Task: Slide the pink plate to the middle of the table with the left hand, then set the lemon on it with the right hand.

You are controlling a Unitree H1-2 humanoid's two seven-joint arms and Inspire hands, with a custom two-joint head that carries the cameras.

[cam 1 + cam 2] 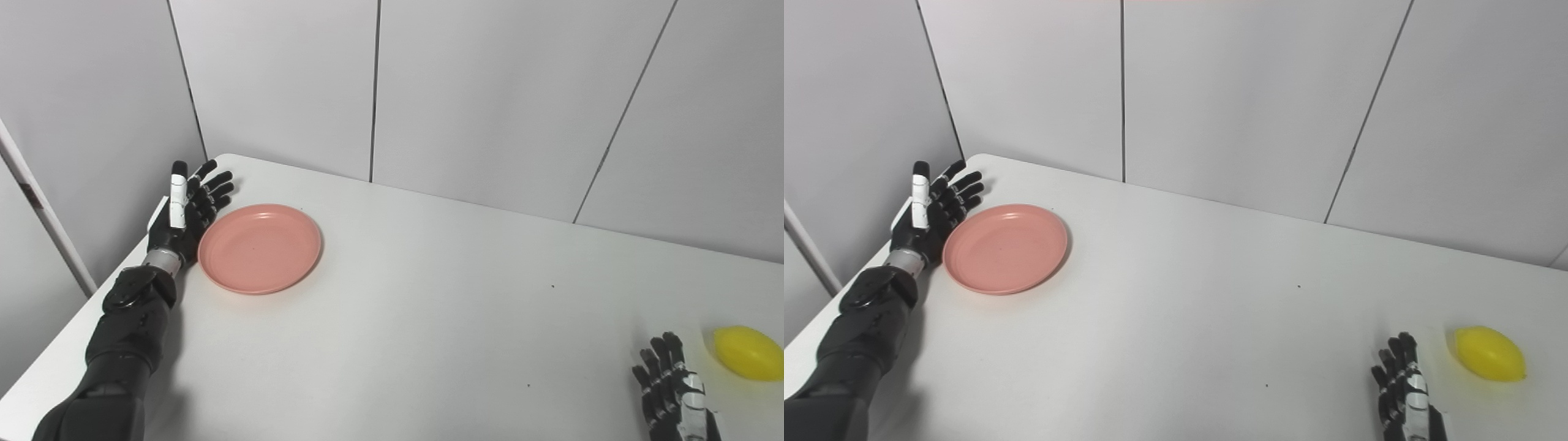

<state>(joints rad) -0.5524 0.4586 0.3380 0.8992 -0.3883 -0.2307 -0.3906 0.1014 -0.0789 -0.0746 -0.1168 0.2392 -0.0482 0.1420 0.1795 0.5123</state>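
Note:
A pink plate [260,248] lies flat on the white table [429,306], toward its far left corner. My left hand [187,208] stands open on edge just left of the plate, fingers straight and spread, palm side against or very close to the plate's left rim. A yellow lemon [1488,353] rests near the table's right front. My right hand [1405,392] is low at the bottom right, open with fingers extended, a little left of the lemon and apart from it, holding nothing.
Grey wall panels [490,92] close off the back and left of the table. The table's left edge runs right beside my left forearm [125,331]. A few small dark specks [552,286] dot the white surface.

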